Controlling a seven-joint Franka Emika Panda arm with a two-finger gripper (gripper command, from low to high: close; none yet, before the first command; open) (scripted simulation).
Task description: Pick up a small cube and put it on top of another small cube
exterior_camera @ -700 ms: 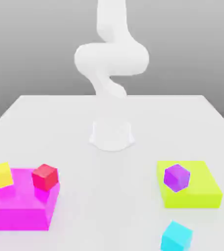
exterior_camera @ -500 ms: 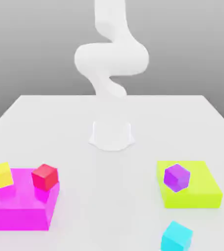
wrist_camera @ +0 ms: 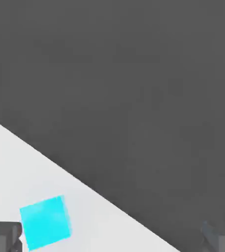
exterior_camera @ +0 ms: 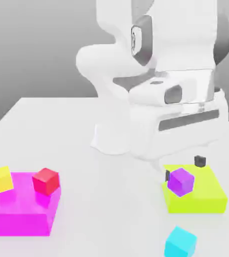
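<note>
Cyan cube [exterior_camera: 180, 242] (one only) sits apart from one red cube [exterior_camera: 46, 181]

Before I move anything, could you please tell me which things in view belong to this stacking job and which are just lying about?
Part of the job:
- cyan cube
- red cube

Just lying about:
- yellow cube
- purple cube
- magenta block
- yellow-green block
</note>
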